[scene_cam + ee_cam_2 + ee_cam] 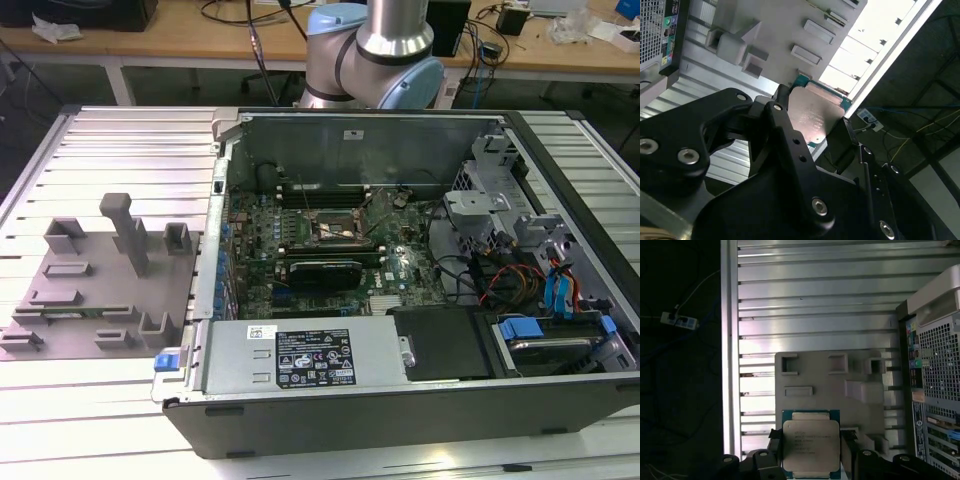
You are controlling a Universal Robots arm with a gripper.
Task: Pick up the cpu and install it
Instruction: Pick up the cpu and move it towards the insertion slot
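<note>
In both wrist views the black two-fingered pincer [811,452] is pinching the cpu [811,445], a small flat square chip with a silvery metal top and a green rim. Its fingers [781,97] press on two opposite edges of the chip. Beyond the chip lies the flat gray plastic tray [830,385] with raised blocks and shallow slots, resting on the ribbed aluminium bench [815,290]. Just beside the tray stands the open dark computer case [400,400]. In the exterior view its green motherboard [400,265] lies exposed, and the black square socket in a metal frame [335,228] sits on it, well apart from the tray.
</note>
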